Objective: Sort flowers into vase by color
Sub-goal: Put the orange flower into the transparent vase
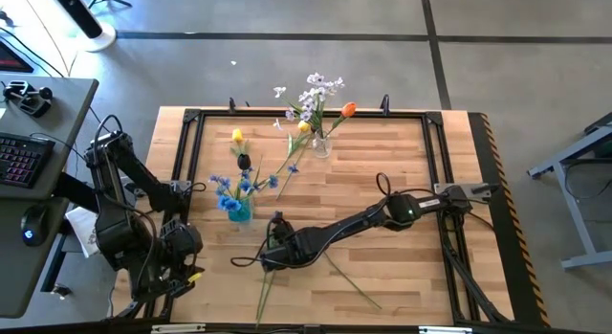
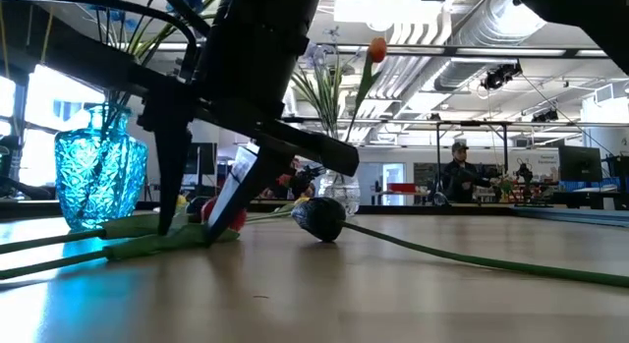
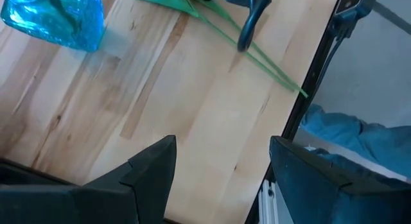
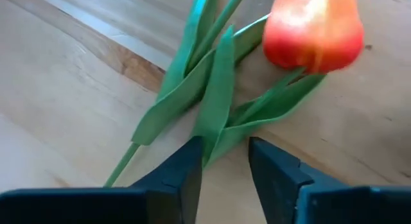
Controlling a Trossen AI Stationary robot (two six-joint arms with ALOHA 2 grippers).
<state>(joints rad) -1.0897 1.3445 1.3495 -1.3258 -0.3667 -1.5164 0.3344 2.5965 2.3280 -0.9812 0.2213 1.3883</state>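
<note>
My right gripper (image 1: 273, 248) (image 4: 225, 153) stands tips-down on the table near its front middle, closing on the green leaves of an orange-red tulip (image 4: 313, 30) that lies flat there. A dark purple tulip head (image 2: 319, 217) lies just beside it, its stem (image 2: 491, 259) trailing along the table. The blue vase (image 1: 237, 210) holds small blue blossoms. The clear vase (image 1: 320, 144) holds white-lilac sprigs and an orange tulip (image 1: 348, 109). My left gripper (image 3: 221, 166) is open, hovering over bare wood near the table's front left corner. My right gripper comes from above, pointing down, and has the orange-red tulip's leaves (image 4: 218, 131) between its two fingers, just below the head. The fingers (image 2: 228, 207) lie across the stem. The tulip lies flat on the table, head and stem both on the wood.
More green stems (image 1: 263, 288) lie on the table in front of the right gripper, one reaching the near edge. A yellow tulip head (image 1: 237, 136) and a dark one (image 1: 244, 162) show beyond the blue vase. A black rail (image 1: 445, 171) frames the table. A person (image 2: 457, 171) stands far behind.
</note>
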